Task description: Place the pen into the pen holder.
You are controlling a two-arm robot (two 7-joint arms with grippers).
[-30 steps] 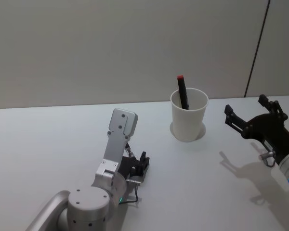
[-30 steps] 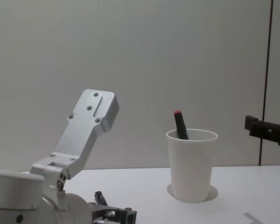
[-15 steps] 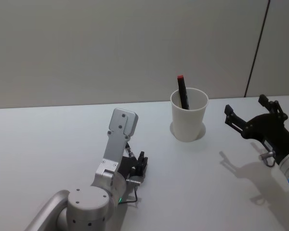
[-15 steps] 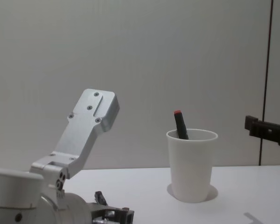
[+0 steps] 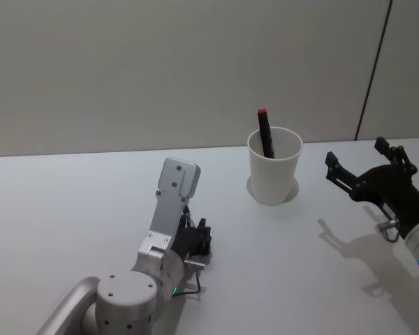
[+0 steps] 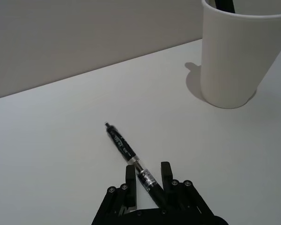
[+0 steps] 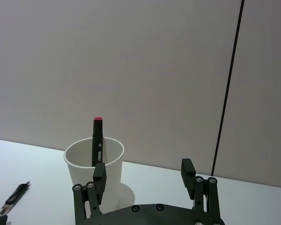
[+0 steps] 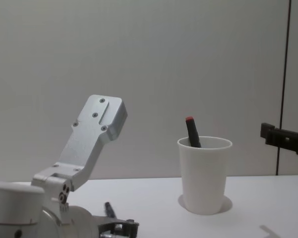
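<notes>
While lying flat, the pen [image 6: 124,147] is being straddled by the narrowly parted left gripper [image 6: 147,171], pen holder [image 5: 274,178] at 2 o'clock; right gripper [image 7: 143,167] is being held wide.

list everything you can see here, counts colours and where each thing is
pen holder: 1, white paper cup, upright on the table, toward the far side
marker: 1, black with red cap, standing tilted in the pen holder
pen: 1, black, lying flat on the table, near end between the left gripper's fingers
table: 1, white, under everything
wall: 1, grey, behind the table
seam: 1, dark, vertical on the wall at right
left gripper: 1, black, low at the table, open, straddling the pen
right gripper: 1, black, open, empty, right of the pen holder
</notes>
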